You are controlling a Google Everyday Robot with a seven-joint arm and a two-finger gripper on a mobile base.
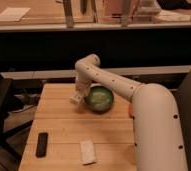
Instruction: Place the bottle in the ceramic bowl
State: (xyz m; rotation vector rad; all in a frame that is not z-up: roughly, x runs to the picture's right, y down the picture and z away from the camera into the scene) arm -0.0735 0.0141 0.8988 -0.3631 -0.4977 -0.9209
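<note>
The hand (77,98) hangs over the tabletop (64,130), just left of the green bowl (100,98); its grip state cannot be determined.

A green ceramic bowl (100,98), a white packet (88,151) and a dark rectangular object (41,144) are carried by the wooden table (59,125); the gripper (77,98) is held just left of the bowl.

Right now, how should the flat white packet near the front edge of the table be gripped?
Probably from straight above, pinching across its short width near the middle: the white packet lies flat on the table, so its sides offer little. The claw is just left of the green bowl.
</note>
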